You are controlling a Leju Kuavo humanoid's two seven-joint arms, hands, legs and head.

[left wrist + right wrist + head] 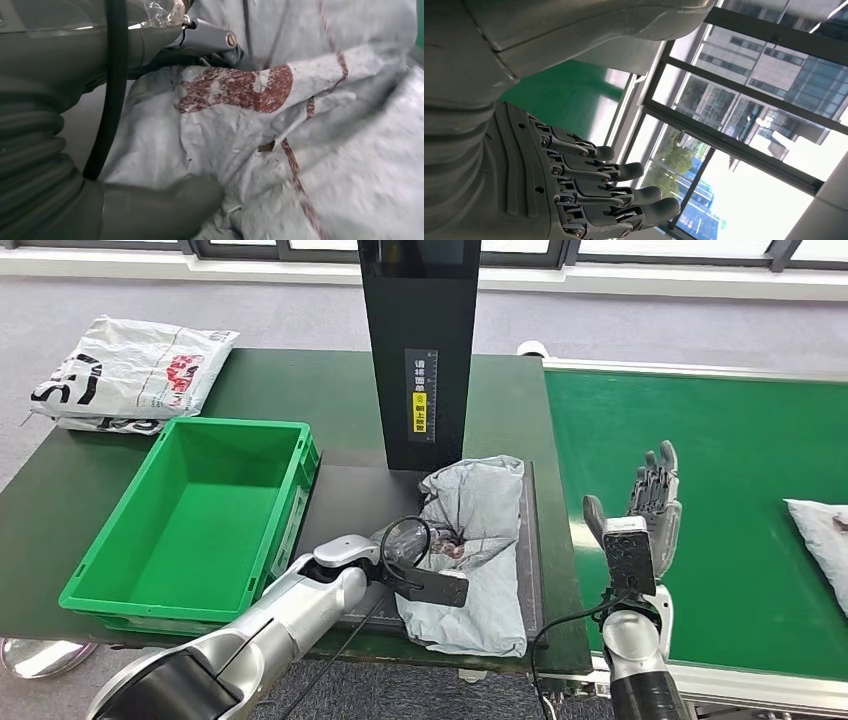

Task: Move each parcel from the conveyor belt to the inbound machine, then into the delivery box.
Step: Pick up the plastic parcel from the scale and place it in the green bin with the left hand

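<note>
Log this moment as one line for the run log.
stage: parcel on inbound machine | left hand grips parcel | right hand open above belt | box empty | next parcel on belt

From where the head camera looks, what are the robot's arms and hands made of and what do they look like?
Both arms are smooth silver shells with black sections nearer the body. The left hand carries a black box at its wrist, and a black cable loops beside it. The right hand is grey with darker jointed fingers showing small screws, a grey ribbed cover behind them, and a speckled dark box at the wrist.

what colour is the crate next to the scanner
Bright green crate, seen best in the head view.
</note>
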